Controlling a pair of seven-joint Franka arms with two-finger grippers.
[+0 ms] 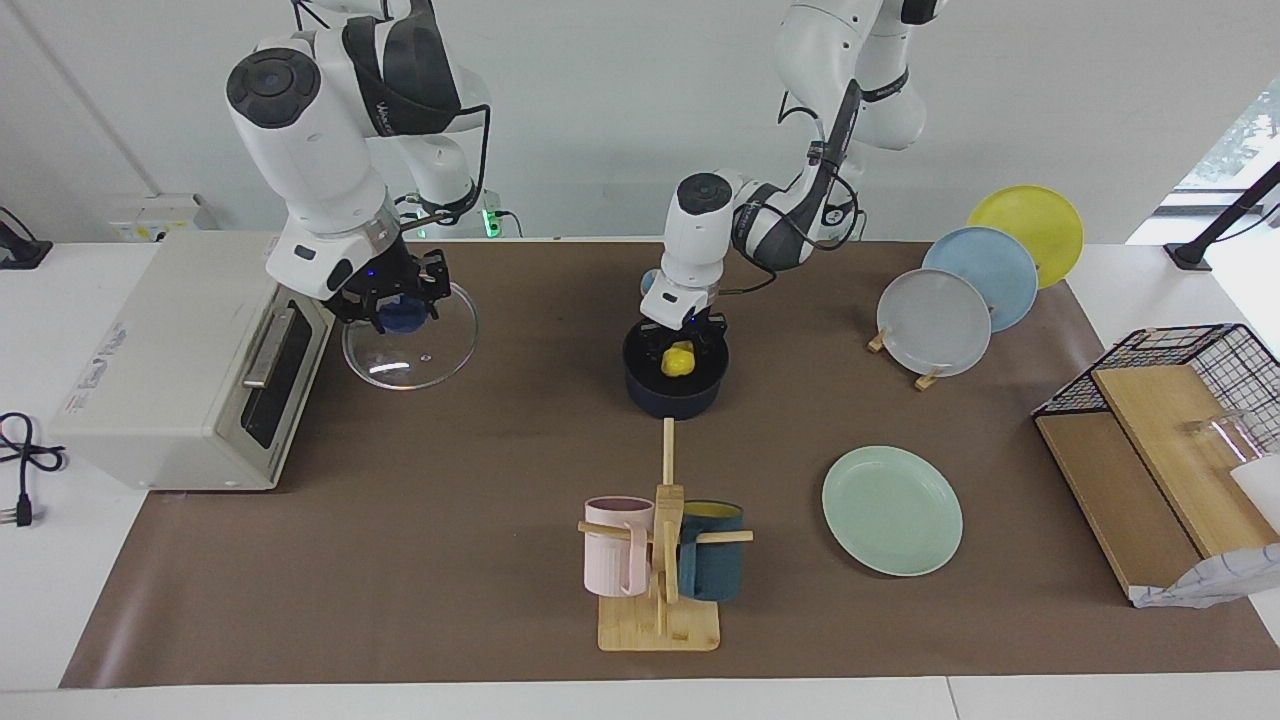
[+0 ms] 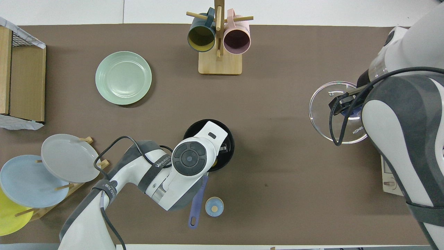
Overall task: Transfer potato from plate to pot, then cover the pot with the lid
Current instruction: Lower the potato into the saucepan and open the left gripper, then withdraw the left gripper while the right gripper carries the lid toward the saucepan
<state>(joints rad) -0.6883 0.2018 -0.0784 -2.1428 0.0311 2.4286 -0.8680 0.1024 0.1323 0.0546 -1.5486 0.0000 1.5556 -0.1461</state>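
The left tool (image 1: 683, 343) was down inside the mouth of the pot (image 1: 676, 392), and its fingers were closed around the potato (image 1: 679, 360), which sat low between them, within the pot's rim. Whether the potato touched the black bottom I could not tell. In the overhead view the left arm's wrist covered most of the pot, and only a small yellow edge of the potato (image 2: 215, 162) showed beside it. The pot stood near the middle of the tabletop (image 1: 450, 520), and its long blue handle (image 2: 197, 203) pointed toward the robots. Just beside the handle, toward the right arm's end, stood a small blue-and-tan bell (image 2: 214, 206).

The right tool (image 1: 392, 303) was closed on the blue knob of the lid (image 1: 412, 345). The lid was at the right arm's end of the tabletop, in front of the white oven (image 1: 180, 365). Whether it rested on the tabletop or hung a little above it I could not tell.

The plate (image 1: 892, 510) lay with nothing on it, farther from the robots than the pot and toward the left arm's end. A wooden mug stand (image 1: 660, 590) with a pink mug (image 1: 615, 545) and a teal mug (image 1: 712, 565) stood farther from the robots than the pot. Three upright plates (image 1: 985, 280), grey, light blue and yellow, stood in a rack at the left arm's end, near the robots.
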